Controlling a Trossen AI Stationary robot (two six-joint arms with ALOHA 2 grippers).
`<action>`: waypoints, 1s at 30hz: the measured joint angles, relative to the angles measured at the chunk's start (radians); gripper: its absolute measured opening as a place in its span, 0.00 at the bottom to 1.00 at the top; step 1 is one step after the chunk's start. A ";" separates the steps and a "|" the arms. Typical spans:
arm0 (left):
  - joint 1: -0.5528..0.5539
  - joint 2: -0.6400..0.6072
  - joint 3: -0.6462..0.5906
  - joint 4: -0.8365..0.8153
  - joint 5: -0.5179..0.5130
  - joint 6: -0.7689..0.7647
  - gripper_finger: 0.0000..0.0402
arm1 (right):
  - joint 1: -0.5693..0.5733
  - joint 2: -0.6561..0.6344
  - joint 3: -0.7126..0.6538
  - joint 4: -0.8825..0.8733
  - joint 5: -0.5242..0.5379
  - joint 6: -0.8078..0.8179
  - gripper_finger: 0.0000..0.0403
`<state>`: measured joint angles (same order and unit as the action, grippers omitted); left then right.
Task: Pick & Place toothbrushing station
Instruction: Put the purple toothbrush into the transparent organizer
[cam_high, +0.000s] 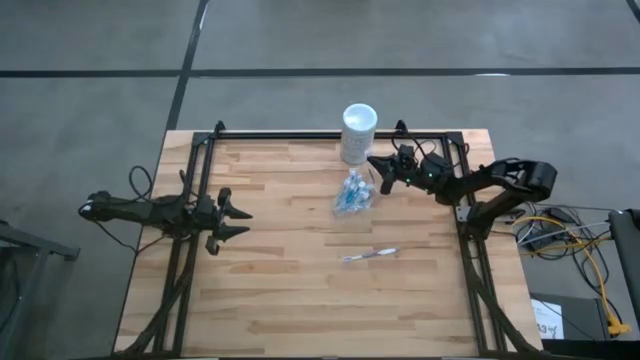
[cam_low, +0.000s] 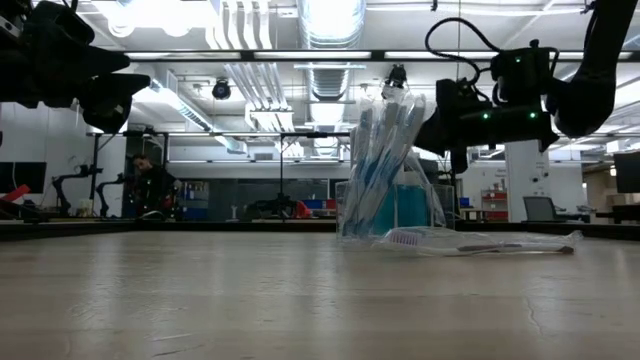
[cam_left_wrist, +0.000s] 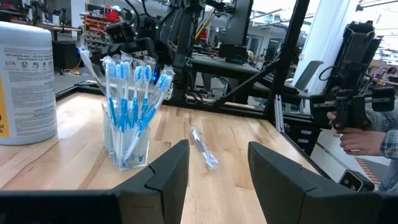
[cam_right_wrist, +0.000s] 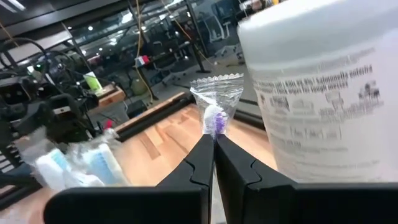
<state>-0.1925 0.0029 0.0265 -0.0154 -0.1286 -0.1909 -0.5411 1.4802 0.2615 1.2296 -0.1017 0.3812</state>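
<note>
The right tool (cam_high: 377, 168) hung over the far middle of the counter (cam_high: 280, 270), its fingers pressed together on a wrapped brush (cam_right_wrist: 216, 106); in the right wrist view the crinkled clear wrapper and a purple-white brush head stood up from between the fingertips. Just beside that tool, on its far side, stood the white cylinder (cam_high: 358, 133), near the counter's far edge. The cup (cam_high: 353, 197) stood just in front of the right tool, on the near side, packed with blue-and-white brushes (cam_left_wrist: 127, 93) standing upright, with a teal tube (cam_low: 410, 210) showing inside it in the low view. A loose wrapped brush (cam_high: 369, 255) lay flat on the bare wood, nearer the front edge than the cup and apart from it. The left tool (cam_high: 238, 222) waited over the left part of the counter, well apart from the cup, fingers parted and holding nothing; its wrist view looked between them toward the cup and the loose brush. A person's hand (cam_left_wrist: 357, 140) showed beyond the counter's edge in that same view
</note>
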 joint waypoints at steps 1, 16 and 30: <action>0.000 0.000 0.000 0.000 0.000 0.000 0.42 | 0.000 0.007 0.000 0.000 0.001 0.009 0.02; 0.001 0.000 0.000 0.000 0.000 0.000 0.42 | 0.000 0.034 -0.001 0.013 0.008 0.031 0.11; 0.001 0.000 0.000 0.000 0.000 0.000 0.42 | 0.000 0.001 -0.001 0.019 -0.004 0.038 0.29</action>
<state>-0.1917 0.0029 0.0265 -0.0154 -0.1287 -0.1905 -0.5411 1.4816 0.2604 1.2488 -0.1061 0.4189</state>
